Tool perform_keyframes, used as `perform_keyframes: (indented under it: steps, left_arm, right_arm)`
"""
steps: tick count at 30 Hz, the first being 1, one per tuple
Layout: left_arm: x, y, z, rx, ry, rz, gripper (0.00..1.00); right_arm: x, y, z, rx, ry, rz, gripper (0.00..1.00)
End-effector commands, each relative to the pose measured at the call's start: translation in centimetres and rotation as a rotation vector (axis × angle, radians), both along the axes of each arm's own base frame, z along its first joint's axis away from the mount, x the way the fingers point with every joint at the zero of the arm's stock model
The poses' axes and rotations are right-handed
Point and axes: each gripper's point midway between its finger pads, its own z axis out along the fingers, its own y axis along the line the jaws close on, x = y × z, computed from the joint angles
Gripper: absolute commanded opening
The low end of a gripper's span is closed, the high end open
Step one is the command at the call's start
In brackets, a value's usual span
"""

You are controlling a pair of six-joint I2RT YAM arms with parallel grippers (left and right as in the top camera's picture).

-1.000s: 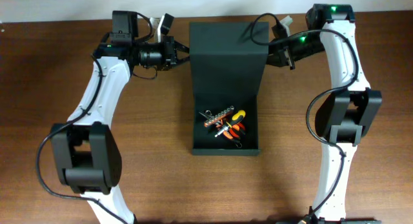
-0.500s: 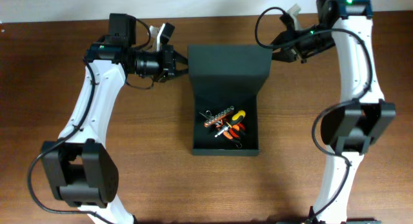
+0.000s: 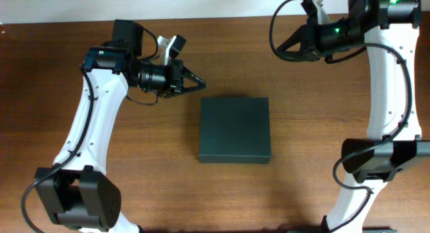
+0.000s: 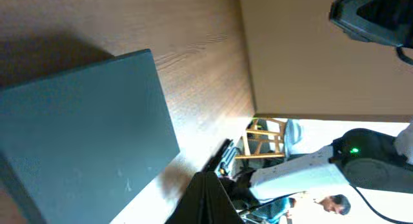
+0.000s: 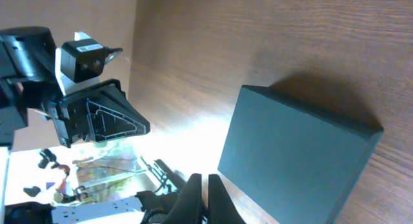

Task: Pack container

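Note:
The container is a matte black box lying flat in the middle of the table with its lid down. The left wrist view has it at the left, the right wrist view at the lower right. My left gripper is shut and empty, hanging above the wood just off the box's far left corner, pointing right. My right gripper is also shut and empty, raised beyond the far right corner and apart from the box. Each wrist view shows its own fingers pressed together.
Bare brown wood table surrounds the box. A pale wall runs along the far edge. The two white arms stand at the table's left and right sides.
The raised lid has come down and the box now lies closed, covering the tools that showed inside. Both grippers have drawn away from the lid, the right one up and to the right.

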Motion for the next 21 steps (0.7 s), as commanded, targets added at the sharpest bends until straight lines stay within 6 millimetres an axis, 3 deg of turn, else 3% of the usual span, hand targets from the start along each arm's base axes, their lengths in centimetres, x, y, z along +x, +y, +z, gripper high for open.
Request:
perform_keyframes:
  steps: [1,8,16,21]
  left_arm:
    - [0.0,0.9,0.0,0.088,-0.076,0.013,0.02]
    - [0.4,4.3,-1.7,0.359,-0.12,0.113,0.02]
    - [-1.0,8.5,0.8,0.595,-0.242,0.239,0.02]
    - [-2.4,11.7,2.2,0.751,-0.287,0.334,0.02]
  right_arm:
    - [-0.5,0.0,0.4,-0.065,-0.019,-0.012,0.04]
    - [-0.9,-0.3,-0.6,-0.205,-0.037,-0.022,0.04]
    - [-2.9,-1.6,1.8,-0.377,-0.128,-0.099,0.04]
    - [-4.5,-5.1,4.1,-0.55,-0.211,-0.237,0.06]
